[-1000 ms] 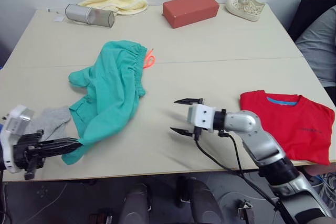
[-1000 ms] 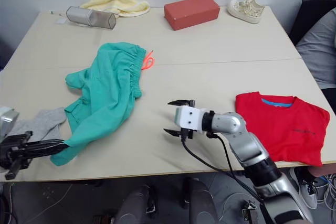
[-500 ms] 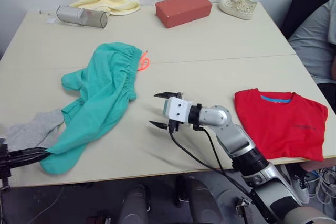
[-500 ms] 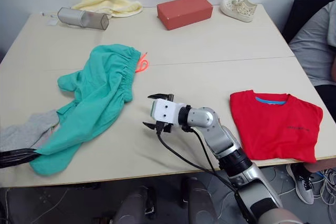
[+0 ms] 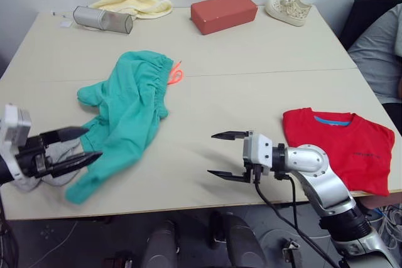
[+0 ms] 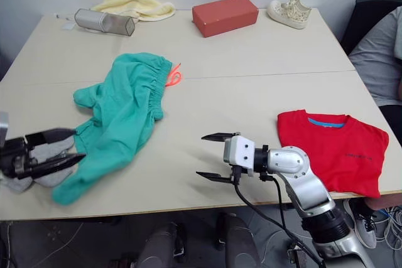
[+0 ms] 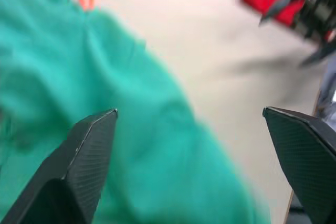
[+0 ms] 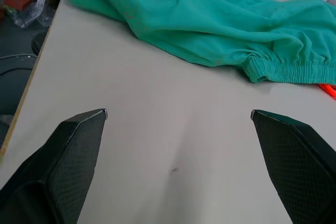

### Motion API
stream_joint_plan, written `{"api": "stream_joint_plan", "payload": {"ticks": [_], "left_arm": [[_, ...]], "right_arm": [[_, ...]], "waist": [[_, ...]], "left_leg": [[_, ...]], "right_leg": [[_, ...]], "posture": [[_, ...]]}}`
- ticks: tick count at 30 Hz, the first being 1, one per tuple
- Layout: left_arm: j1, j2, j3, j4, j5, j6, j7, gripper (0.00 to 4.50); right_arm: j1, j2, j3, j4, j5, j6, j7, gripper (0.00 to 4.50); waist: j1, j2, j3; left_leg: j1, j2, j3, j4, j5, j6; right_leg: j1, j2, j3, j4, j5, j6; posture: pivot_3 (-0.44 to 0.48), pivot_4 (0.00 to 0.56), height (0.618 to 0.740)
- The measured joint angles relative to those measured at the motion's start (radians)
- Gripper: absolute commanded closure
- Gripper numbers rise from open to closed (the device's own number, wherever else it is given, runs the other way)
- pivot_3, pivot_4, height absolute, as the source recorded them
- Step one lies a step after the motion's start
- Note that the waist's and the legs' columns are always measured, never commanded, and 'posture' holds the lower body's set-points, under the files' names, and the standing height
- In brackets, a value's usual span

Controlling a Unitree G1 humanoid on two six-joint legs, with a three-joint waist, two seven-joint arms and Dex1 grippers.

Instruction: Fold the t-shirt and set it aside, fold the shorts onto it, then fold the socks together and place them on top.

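Now both grippers [image 5: 72,144] [image 5: 227,155] agape; shorts [image 5: 129,108] unfolded.

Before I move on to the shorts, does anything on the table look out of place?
The shorts lie crumpled and skewed, one leg beside the grey socks near the table's front left edge. The folded t-shirt reaches the front right edge.

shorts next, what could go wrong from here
The shorts lie crumpled with one leg beside the socks, so a pull by the open left pincer could drag the socks off the near table edge. The folded t-shirt sits at the table's near right corner; carrying the shorts there could nudge it over.
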Motion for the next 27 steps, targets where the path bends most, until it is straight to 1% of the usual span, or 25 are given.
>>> {"api": "stream_joint_plan", "payload": {"ticks": [1, 3, 5, 7, 8, 10, 14, 17, 20, 24, 27], "left_arm": [[-0.04, -0.007, -0.027, -0.006, -0.008, 0.012, 0.021, 0.03], [-0.102, -0.016, -0.096, -0.005, 0.015, 0.006, 0.054, 0.03], [-0.142, -0.017, -0.201, -0.004, 0.101, -0.042, 0.077, 0.03], [-0.185, -0.019, -0.341, 0.003, 0.221, -0.098, 0.105, 0.03], [-0.219, -0.041, -0.401, 0.02, 0.272, -0.122, 0.129, 0.03], [-0.302, -0.129, -0.489, 0.073, 0.356, -0.163, 0.196, 0.03], [-0.393, -0.18, -0.614, 0.154, 0.502, -0.245, 0.256, 0.03], [-0.442, -0.189, -0.678, 0.217, 0.596, -0.266, 0.277, 0.67], [-0.455, -0.181, -0.73, 0.264, 0.654, -0.284, 0.257, 1.65], [-0.497, -0.192, -0.753, 0.318, 0.693, -0.334, 0.223, 2.94], [-0.525, -0.219, -0.771, 0.355, 0.703, -0.37, 0.181, 3.9]], "right_arm": [[0.012, -0.01, -0.012, -0.015, 0.028, 0.004, 0.015, 0.0], [0.025, -0.036, -0.032, -0.041, 0.074, 0.013, 0.04, 0.0], [0.032, -0.046, -0.051, -0.05, 0.092, 0.017, 0.048, 0.0], [0.033, -0.051, -0.051, -0.053, 0.093, 0.026, 0.046, 0.0], [0.033, -0.051, -0.051, -0.055, 0.093, 0.03, 0.045, 0.0], [0.03, -0.05, -0.048, -0.058, 0.092, 0.035, 0.038, 0.0], [0.032, -0.048, -0.048, -0.064, 0.092, 0.048, 0.034, 0.0], [0.034, -0.049, -0.049, -0.075, 0.092, 0.055, 0.031, 0.0], [0.041, -0.059, -0.053, -0.089, 0.097, 0.065, 0.029, 0.0], [0.065, -0.083, -0.074, -0.104, 0.105, 0.078, 0.029, 0.0], [0.082, -0.117, -0.111, -0.115, 0.116, 0.09, 0.029, 0.0]], "waist": [[0.0, 0.0, 0.0], [-0.001, 0.0, 0.0], [-0.004, 0.0, 0.0], [-0.003, 0.0, 0.0], [0.0, 0.0, 0.0], [0.005, 0.0, 0.0], [0.009, -0.001, 0.0], [0.01, -0.001, 0.0], [0.012, -0.001, 0.0], [0.025, -0.001, -0.001], [0.028, -0.001, -0.001]], "left_leg": [[0.0, 0.0, 0.0, 0.0, 0.0, 0.0], [0.0, 0.0, 0.0, 0.0, 0.0, 0.0], [0.001, 0.0, 0.001, 0.0, 0.001, -0.001], [0.001, 0.0, 0.001, 0.0, 0.001, -0.002], [0.001, 0.0, 0.001, 0.0, 0.001, -0.002], [0.001, 0.0, 0.001, 0.0, 0.001, -0.002], [0.001, 0.001, 0.002, 0.001, 0.001, -0.002], [0.001, 0.001, 0.003, 0.001, 0.001, -0.002], [0.001, 0.001, 0.003, 0.001, 0.001, -0.002], [0.001, 0.001, 0.003, 0.002, 0.001, -0.001], [0.001, 0.001, 0.003, 0.002, 0.001, -0.001]], "right_leg": [[0.0, 0.0, 0.0, 0.0, 0.0, 0.0], [0.0, 0.0, 0.0, 0.0, 0.0, 0.0], [0.0, 0.001, 0.001, 0.001, 0.0, 0.0], [0.0, 0.002, 0.001, 0.0, 0.0, 0.0], [0.0, 0.003, 0.002, 0.001, 0.0, 0.0], [0.0, 0.003, 0.002, 0.001, 0.0, 0.0], [0.0, 0.004, 0.003, 0.001, 0.0, 0.0], [0.0, 0.004, 0.003, 0.001, 0.0, 0.0], [0.0, 0.004, 0.003, 0.001, 0.0, 0.0], [0.0, 0.004, 0.003, 0.001, 0.0, 0.0], [0.0, 0.004, 0.003, 0.001, 0.001, 0.0]], "posture": [[0.0, 0.15, 0.74], [0.0, 0.15, 0.74], [0.0, 0.15, 0.74], [0.0, 0.15, 0.74], [0.0, 0.15, 0.74], [0.0, 0.15, 0.74], [0.0, 0.15, 0.74], [0.0, 0.15, 0.74], [0.0, 0.15, 0.74], [0.0, 0.15, 0.74], [0.0, 0.15, 0.74]]}}
